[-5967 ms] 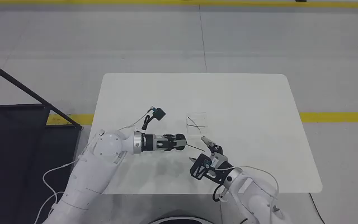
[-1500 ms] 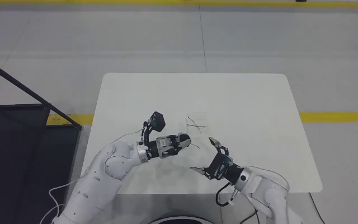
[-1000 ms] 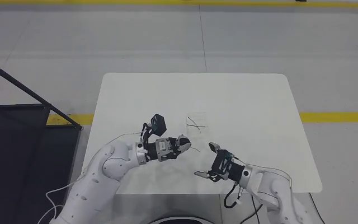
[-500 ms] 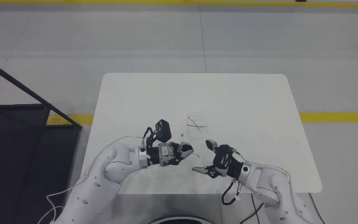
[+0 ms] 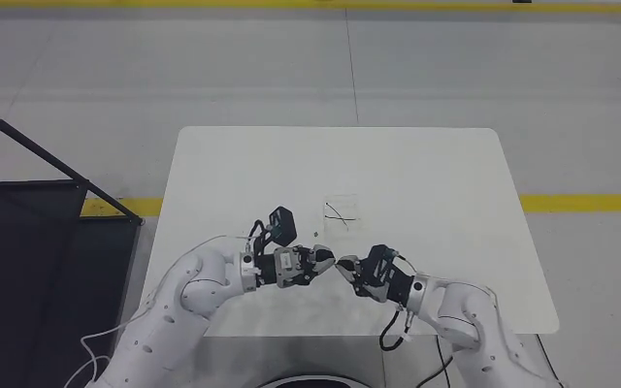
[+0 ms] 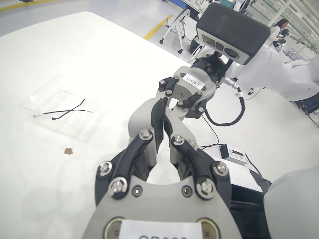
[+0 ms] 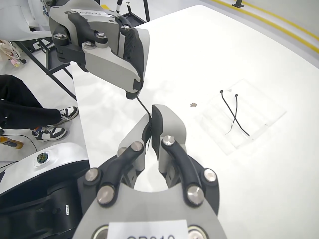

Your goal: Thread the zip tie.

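Observation:
A thin black zip tie spans the short gap between my two grippers, well above the table near its front edge. My left gripper is shut on one end of it. In the right wrist view the left gripper pinches the tie at its fingertips. My right gripper faces it tip to tip, its pads closed on the tie's other end. How much of the tie lies inside either grip is hidden.
A clear flat tray lies on the white table just beyond the grippers, with two more black zip ties crossed in it. A small brown scrap lies between tray and grippers.
My right gripper has moved left to meet the left gripper and gone from open to shut on the tie. The left gripper held its place with the tie.

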You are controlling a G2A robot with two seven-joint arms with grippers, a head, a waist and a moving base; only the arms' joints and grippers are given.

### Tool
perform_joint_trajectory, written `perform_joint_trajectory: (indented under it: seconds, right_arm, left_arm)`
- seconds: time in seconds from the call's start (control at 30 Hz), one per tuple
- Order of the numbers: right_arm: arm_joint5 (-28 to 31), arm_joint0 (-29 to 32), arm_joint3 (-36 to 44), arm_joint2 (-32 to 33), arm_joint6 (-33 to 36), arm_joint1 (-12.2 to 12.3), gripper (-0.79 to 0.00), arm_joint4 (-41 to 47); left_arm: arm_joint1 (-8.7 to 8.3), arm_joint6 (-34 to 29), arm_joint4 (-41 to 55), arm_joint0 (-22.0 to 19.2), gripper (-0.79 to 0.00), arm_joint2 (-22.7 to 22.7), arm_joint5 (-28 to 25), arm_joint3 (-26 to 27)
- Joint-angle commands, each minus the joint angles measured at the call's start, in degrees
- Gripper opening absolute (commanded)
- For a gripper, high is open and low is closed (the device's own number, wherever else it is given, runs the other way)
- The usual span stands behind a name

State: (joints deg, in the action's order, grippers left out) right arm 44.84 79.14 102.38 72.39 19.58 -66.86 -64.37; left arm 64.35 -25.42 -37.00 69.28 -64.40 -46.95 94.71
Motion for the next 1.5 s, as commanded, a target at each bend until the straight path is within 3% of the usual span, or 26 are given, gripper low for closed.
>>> perform_joint_trajectory:
  seconds: [0.0,0.47,0.5,0.53,0.57,0.6,1.23,1.47]
  right_arm:
    - [0.78,0.04,-0.12,0.11,-0.22,0.14,-0.785,0.31]
    - [1.61,-0.65,-0.77,-0.89,0.56,0.77,-0.785,1.14]
    - [1.43,-0.85,-0.92,-1.09,0.79,0.78,-0.471,1.36]
    - [1.29,-1.07,-1.04,-1.26,1.03,0.8,-0.099,1.52]
    - [1.2,-1.26,-1.12,-1.41,1.26,0.82,-0.018,1.66]
    - [1.1,-1.38,-1.18,-1.53,1.41,0.84,0.0,1.82]
    - [0.03,-1.33,-0.96,-1.36,1.49,1.65,-0.049,4.36]
    - [-0.35,-1.25,-1.02,-1.35,1.54,1.86,0.0,4.74]
  left_arm:
    - [-0.04,0.11,0.07,-0.07,-0.785,0.06,0.08,-0.12]
    - [-0.19,0.68,-0.24,-0.54,-0.785,1.03,1.13,-0.02]
    - [-0.22,0.84,-0.34,-0.49,-0.785,0.99,1.13,0.01]
    - [-0.24,1.07,-0.33,-0.41,-0.785,0.96,1.1,-0.05]
    - [-0.27,1.19,-0.41,-0.38,-0.785,0.95,1.03,-0.13]
    - [-0.29,1.3,-0.47,-0.38,-0.785,0.94,0.96,-0.19]
    - [-0.84,1.96,-0.15,-0.06,-0.785,0.54,0.28,-0.42]
    - [-0.92,2.38,0.27,0.05,-0.785,0.61,0.56,-0.52]
